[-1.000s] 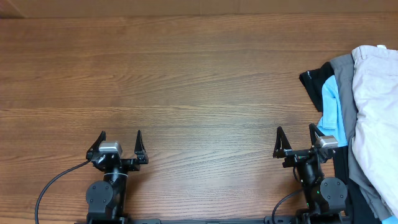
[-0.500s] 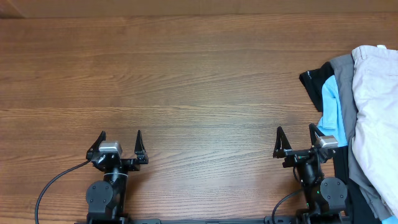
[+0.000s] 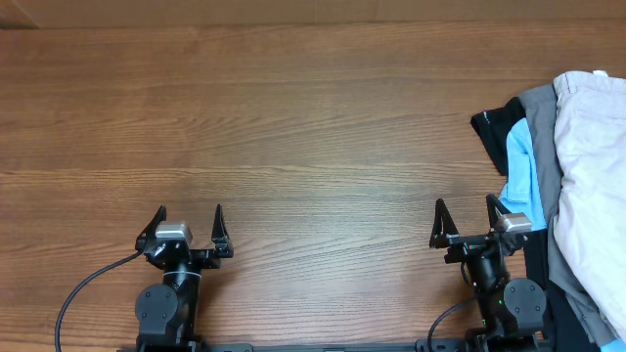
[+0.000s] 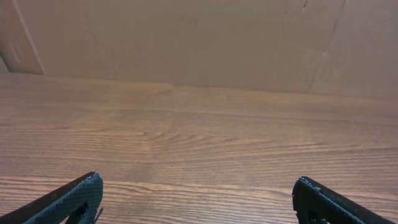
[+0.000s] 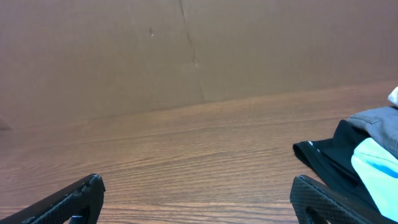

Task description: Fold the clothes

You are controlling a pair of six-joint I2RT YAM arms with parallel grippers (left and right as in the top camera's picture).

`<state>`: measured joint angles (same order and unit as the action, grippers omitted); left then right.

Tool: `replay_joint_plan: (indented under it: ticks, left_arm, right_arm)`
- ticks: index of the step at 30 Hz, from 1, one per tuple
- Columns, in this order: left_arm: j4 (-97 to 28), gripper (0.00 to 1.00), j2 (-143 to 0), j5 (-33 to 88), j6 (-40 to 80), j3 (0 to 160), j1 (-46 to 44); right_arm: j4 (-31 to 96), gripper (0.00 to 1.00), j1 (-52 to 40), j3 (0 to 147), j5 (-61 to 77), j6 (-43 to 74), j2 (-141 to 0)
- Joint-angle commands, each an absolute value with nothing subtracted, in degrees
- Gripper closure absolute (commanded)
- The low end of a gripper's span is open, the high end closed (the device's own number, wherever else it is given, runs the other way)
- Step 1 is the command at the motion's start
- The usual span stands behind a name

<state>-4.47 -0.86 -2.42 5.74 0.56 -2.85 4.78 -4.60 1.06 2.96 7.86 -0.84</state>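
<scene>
**Folding not begun**

You have the left end effector point(image 3: 188, 211) and right end effector point(image 3: 463, 205) spread wide, empty. The cream trousers point(image 3: 592, 186) lie crumpled atop the garment pile point(image 3: 541, 127), just right of the right end effector. Still to do, by my reading: pull them out, flatten, fold.

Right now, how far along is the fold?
Done: nothing. The cream trousers lie crumpled on top of other garments at the right edge of the table. In hand: nothing; left gripper and right gripper are open and empty. Left: pull it out, spread, fold.
</scene>
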Motion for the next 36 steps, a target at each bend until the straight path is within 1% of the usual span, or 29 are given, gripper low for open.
replay_joint_plan:
  ticks: [1,20,24,27,31,36]
  left_arm:
    - [-4.19,0.0,-0.27,-2.96,4.69,0.3,-2.48]
    - [-4.19,0.0,-0.27,-2.96,4.69,0.3,-2.48]
    - [-4.19,0.0,-0.27,-2.96,4.67,0.3,-2.48]
    - [-4.19,0.0,-0.27,-2.96,4.69,0.3,-2.48]
    - [-4.19,0.0,-0.27,-2.96,4.69,0.3,-2.48]
    - [-4.19,0.0,-0.27,-2.96,4.69,0.3,-2.48]
  right_arm:
    - [4.62,0.0,-4.82,0.45,2.59,7.66,-0.23]
    - [4.62,0.0,-4.82,0.45,2.66,7.97,-0.23]
    - [4.67,0.0,-4.82,0.49,2.66,14.0,-0.23]
    - [5.04,0.0,-4.82,1.43,2.85,14.02,-0.23]
    - [8.1,0.0,-4.82,7.9,2.46,13.93,-0.23]
    - [20.01,0.0,-4.82,21.89,-1.52,13.76,-1.58]
